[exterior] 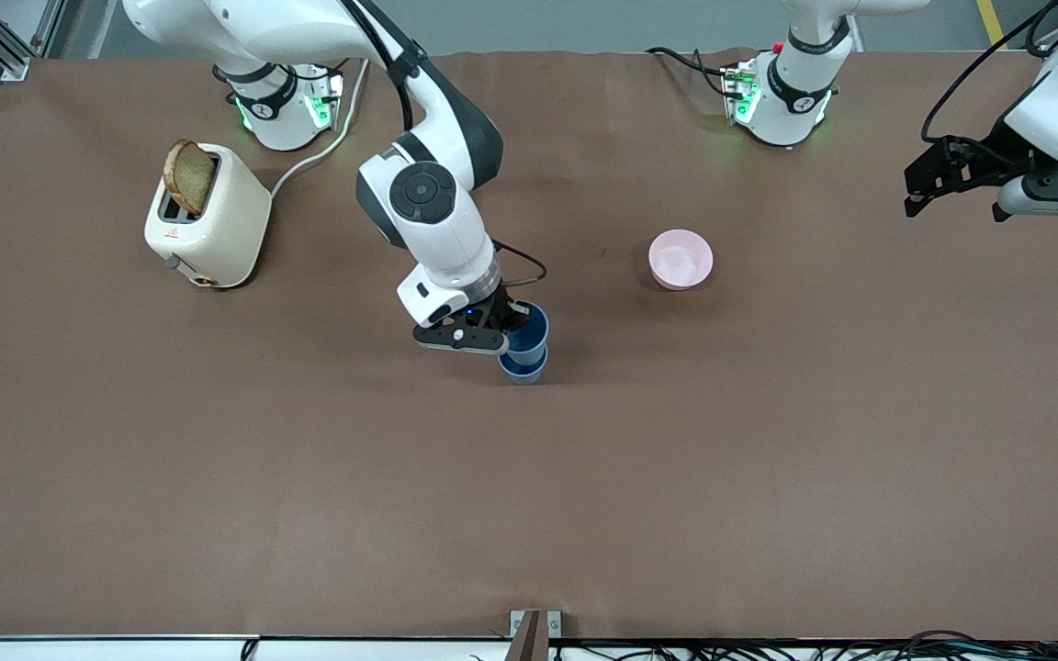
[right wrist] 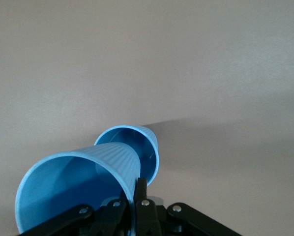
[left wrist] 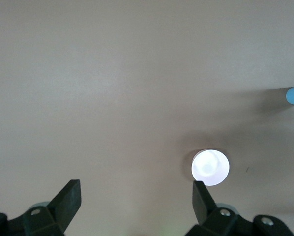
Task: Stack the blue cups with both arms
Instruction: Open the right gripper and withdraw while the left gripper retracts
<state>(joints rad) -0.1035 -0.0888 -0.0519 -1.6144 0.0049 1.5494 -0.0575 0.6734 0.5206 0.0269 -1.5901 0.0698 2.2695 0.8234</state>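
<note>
My right gripper (exterior: pixel 512 323) is shut on the rim of one blue cup (exterior: pixel 531 332) and holds it tilted. The cup's base is at the mouth of the second blue cup (exterior: pixel 521 370), which stands on the table near the middle. I cannot tell if the held cup's base is inside it. In the right wrist view the gripper (right wrist: pixel 137 185) pinches the held cup's wall (right wrist: pixel 73 187), with the second cup (right wrist: pixel 146 147) just past it. My left gripper (exterior: pixel 951 197) is open and empty, up in the air over the left arm's end of the table. It also shows in the left wrist view (left wrist: pixel 137 196).
A pink bowl (exterior: pixel 680 259) sits between the cups and the left arm's base; it also shows in the left wrist view (left wrist: pixel 211 167). A cream toaster (exterior: pixel 208 220) with a bread slice (exterior: pixel 189 176) stands near the right arm's base.
</note>
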